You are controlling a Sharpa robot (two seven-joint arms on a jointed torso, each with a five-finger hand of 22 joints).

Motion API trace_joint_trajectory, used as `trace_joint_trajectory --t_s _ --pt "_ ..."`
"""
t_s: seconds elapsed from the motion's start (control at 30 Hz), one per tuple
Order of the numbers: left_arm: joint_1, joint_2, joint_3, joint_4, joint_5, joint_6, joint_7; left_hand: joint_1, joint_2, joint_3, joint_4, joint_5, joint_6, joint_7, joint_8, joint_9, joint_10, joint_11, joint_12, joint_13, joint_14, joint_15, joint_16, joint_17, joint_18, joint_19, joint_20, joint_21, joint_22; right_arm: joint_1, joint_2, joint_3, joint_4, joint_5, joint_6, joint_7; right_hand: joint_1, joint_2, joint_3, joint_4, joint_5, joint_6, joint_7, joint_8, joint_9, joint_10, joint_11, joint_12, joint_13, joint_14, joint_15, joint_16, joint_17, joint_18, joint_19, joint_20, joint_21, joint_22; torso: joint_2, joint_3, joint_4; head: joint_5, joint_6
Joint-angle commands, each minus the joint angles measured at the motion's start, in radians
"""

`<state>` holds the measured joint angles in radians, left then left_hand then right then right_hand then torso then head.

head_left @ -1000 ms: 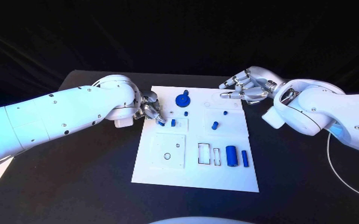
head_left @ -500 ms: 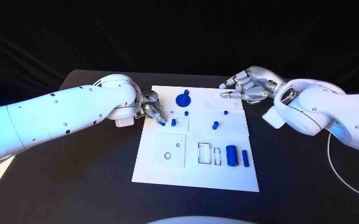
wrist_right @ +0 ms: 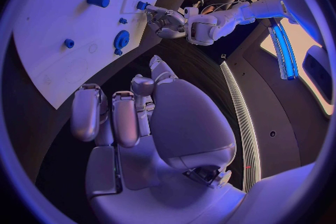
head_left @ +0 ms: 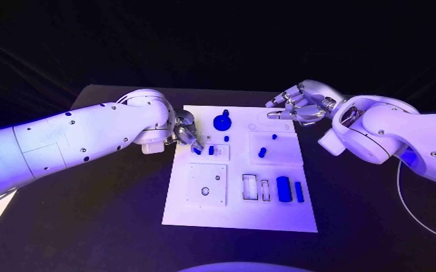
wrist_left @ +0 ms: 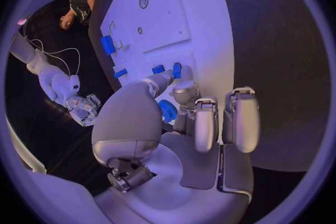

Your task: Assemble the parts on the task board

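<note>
The white task board (head_left: 238, 212) lies in the middle of the table. My left hand (head_left: 184, 135) reaches over its left edge, and its fingertips pinch a small blue part (head_left: 197, 150) beside a second one (head_left: 211, 150). In the left wrist view both parts (wrist_left: 158, 69) (wrist_left: 176, 70) sit right at my fingertips. A blue gear (head_left: 222, 121), small pegs (head_left: 273, 136) (head_left: 261, 152), a blue cylinder (head_left: 283, 188) and a blue bar (head_left: 299, 191) are also on the board. My right hand (head_left: 295, 108) hovers at the board's far right corner, fingers loosely bent and apart, holding nothing.
Rectangular slots (head_left: 249, 186) and a round hole (head_left: 205, 191) are cut in the board's near half. Black table (head_left: 100, 221) surrounds the board. A white cable (head_left: 404, 196) runs along the right side.
</note>
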<state>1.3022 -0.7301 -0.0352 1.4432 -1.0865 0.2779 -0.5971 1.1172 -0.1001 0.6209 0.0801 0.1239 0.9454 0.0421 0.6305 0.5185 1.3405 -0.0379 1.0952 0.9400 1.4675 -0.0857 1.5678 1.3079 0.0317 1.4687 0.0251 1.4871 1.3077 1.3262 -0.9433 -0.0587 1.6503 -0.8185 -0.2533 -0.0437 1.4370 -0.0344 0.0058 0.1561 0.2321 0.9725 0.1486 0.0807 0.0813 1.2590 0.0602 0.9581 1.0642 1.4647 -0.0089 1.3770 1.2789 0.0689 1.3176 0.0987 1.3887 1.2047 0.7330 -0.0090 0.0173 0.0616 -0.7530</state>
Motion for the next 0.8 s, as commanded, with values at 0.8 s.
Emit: trace_joint_trajectory --t_s 0.8 --pt "-0.006 0.021 -0.005 -0.013 0.000 -0.001 -0.040 -0.072 -0.012 0.041 -0.051 0.002 0.047 -0.022 0.003 -0.023 0.028 -0.009 0.031 0.042 0.103 -0.012 0.003 0.263 -0.016 0.079 -0.012 0.027 0.208 -0.001 -0.002 0.000 0.002 -0.002 0.016 0.004 -0.009 0.004 0.002 0.002 0.005 0.005 0.000 -0.003 0.000 -0.006 -0.002 0.000 -0.001 0.040 -0.006 -0.006 -0.003 0.015 -0.006 -0.002 -0.007 -0.003 0.000 -0.0014 0.0018 -0.004 -0.006"
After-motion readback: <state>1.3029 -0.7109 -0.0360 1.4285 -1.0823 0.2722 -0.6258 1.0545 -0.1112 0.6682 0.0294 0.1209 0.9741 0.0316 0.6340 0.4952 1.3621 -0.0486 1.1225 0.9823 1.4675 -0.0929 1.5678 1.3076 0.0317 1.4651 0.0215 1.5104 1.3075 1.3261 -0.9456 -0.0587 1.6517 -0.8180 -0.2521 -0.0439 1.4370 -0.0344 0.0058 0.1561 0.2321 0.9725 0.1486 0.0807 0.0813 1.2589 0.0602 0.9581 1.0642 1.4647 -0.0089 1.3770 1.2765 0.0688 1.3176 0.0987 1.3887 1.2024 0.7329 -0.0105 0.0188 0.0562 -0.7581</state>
